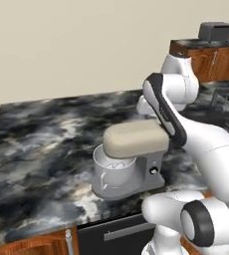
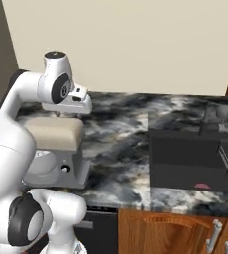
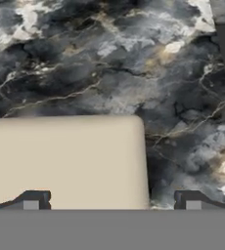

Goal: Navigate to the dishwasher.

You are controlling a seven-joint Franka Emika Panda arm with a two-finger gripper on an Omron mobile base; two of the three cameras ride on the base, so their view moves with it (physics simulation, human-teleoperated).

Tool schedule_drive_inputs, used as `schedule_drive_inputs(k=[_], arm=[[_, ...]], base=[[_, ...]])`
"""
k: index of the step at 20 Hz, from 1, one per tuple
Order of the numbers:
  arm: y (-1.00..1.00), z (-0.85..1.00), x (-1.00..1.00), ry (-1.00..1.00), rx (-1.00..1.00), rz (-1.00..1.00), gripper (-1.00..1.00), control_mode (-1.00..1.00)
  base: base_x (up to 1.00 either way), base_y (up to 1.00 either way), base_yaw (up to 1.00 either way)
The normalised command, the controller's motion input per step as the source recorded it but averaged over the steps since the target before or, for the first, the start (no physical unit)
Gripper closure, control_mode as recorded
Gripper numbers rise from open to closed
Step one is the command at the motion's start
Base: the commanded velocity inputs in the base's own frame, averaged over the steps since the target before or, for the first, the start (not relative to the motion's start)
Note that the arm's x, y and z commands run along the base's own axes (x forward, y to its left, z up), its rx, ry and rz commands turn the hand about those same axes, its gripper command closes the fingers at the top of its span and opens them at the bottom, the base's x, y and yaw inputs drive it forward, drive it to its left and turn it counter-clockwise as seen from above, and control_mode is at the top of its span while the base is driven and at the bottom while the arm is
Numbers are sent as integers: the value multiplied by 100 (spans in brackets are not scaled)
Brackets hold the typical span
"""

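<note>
Gripper hangs above the stand mixer, fingers spread wide, nothing held. Mixer sits near the counter's front edge. Dishwasher is directly below that edge, black front with silver bar handle, just ahead of the base. Sink lies toward the counter's right end.

Risk: base is already close; further driving could bump the dishwasher front, or the low arm could clip the mixer.

Home kitchen: marbled dark tabletop, stand mixer, sunken sink, wooden cabinet doors, black dishwasher front below
</note>
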Motion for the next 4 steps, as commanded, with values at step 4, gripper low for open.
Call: schedule_drive_inputs(k=[4], arm=[[0,0,0,0,0,0,-100,100]], base=[[44,31,-22]])
